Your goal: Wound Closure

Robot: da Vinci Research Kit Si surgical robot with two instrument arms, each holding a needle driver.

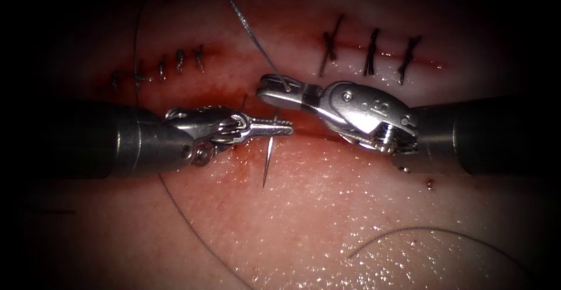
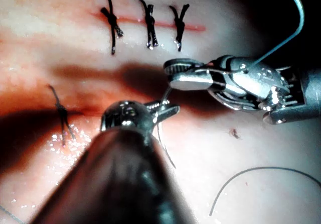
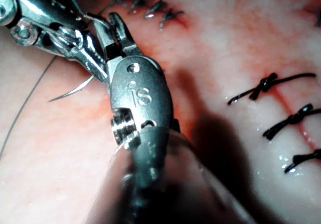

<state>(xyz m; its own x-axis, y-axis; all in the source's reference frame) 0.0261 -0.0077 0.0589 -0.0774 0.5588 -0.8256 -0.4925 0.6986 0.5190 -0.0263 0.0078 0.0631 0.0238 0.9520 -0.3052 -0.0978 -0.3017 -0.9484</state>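
Level from 9 o'clock, the left needle driver [image 1: 279,127] grips the curved needle [image 1: 267,164] near mid-curve, its point free at 6 o'clock over the tissue [image 1: 327,208]. Opposite, the right needle driver [image 1: 270,88], angled in from 3 o'clock, has its jaws on the needle's rear part above the cut [image 1: 315,132].

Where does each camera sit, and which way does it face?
Endoscope: above and in front, facing the cut; both shafts enter, left tool gripping the needle, right tool opposite.
Left wrist: on the left arm, looking along its shaft at its own jaws.
Right wrist: on the right arm, looking along its shaft toward its tip.
Shared: both wrist views show both tools, the needle and finished stitches.
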